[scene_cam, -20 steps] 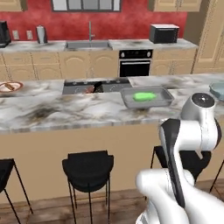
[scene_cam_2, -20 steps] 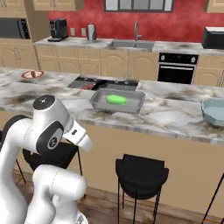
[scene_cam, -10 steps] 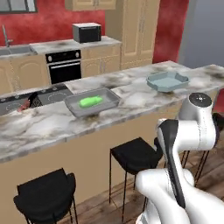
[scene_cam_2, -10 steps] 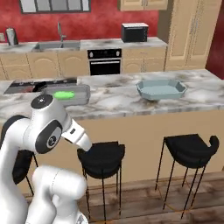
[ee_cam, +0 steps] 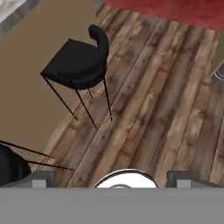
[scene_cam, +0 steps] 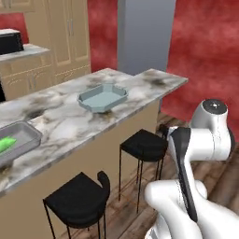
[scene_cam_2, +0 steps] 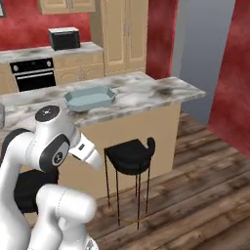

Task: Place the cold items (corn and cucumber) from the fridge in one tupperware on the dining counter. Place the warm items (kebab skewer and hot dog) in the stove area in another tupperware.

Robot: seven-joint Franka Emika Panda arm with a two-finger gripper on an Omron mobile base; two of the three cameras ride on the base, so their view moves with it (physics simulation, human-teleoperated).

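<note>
A marble dining counter (scene_cam: 70, 123) crossed the left half of the left base view, with a light blue tupperware (scene_cam: 102, 97) sitting empty near its middle. At the far left edge a grey tupperware (scene_cam: 16, 140) held a green item, probably the cucumber (scene_cam: 5, 144). Two black stools (scene_cam: 79, 198) stood below the counter. In the hand view, one stool (ee_cam: 78, 63) sat at upper left on the wooden floor (ee_cam: 166, 96). The gripper (ee_cam: 111, 179) pointed down at the floor, its jaws spread wide apart and empty. Since half a second earlier, the base had turned, so the counter and tupperwares shifted leftward in frame.
</note>
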